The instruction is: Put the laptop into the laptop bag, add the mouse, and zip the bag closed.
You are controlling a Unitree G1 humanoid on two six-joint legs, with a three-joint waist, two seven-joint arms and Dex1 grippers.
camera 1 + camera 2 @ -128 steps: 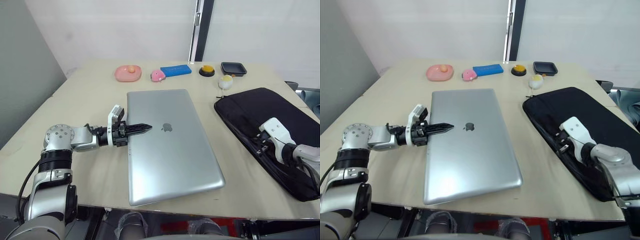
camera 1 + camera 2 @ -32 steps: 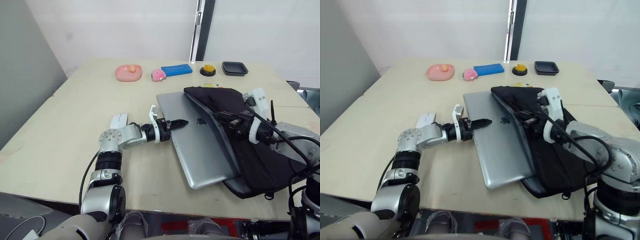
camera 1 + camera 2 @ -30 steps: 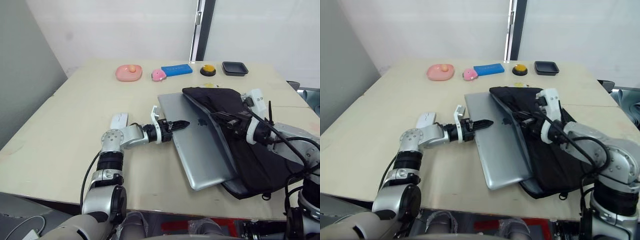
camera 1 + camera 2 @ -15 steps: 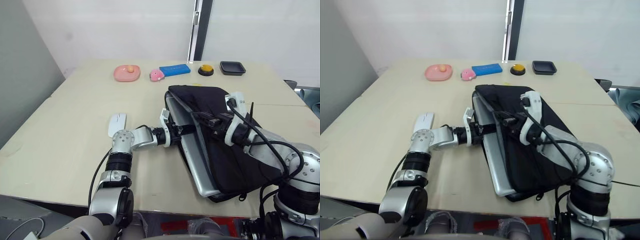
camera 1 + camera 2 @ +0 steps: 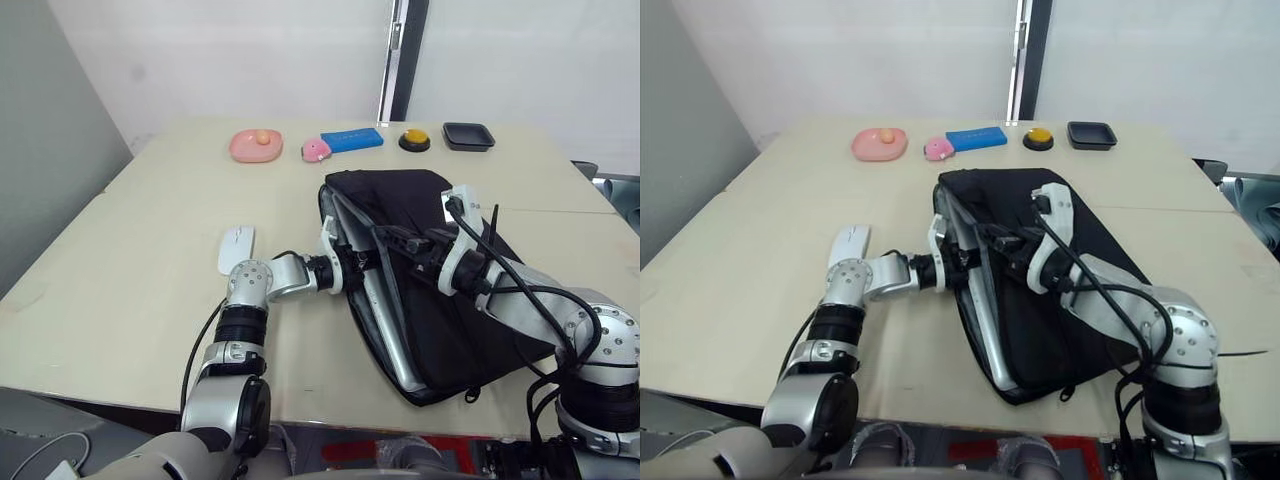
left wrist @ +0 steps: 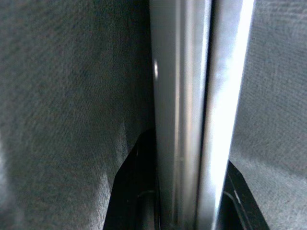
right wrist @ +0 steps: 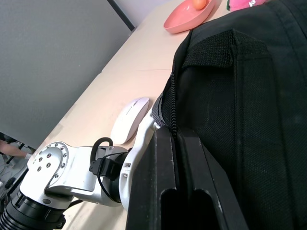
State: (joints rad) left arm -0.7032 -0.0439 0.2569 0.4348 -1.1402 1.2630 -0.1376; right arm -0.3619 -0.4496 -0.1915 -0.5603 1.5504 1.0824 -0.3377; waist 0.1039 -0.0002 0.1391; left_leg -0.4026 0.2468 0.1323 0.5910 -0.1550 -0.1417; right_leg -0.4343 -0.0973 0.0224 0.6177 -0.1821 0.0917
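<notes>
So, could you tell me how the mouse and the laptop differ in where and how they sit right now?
The mouse is small, white and oval; the laptop is a large silver-grey slab. The mouse lies bare on the table, untouched; the laptop sits mostly inside the laptop bag, one long edge showing. The left gripper clamps the laptop's edge, not the mouse. Both rest on the same table.

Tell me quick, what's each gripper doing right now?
Left gripper: shut on the laptop edge.
Right gripper: shut on the laptop bag edge.
</notes>
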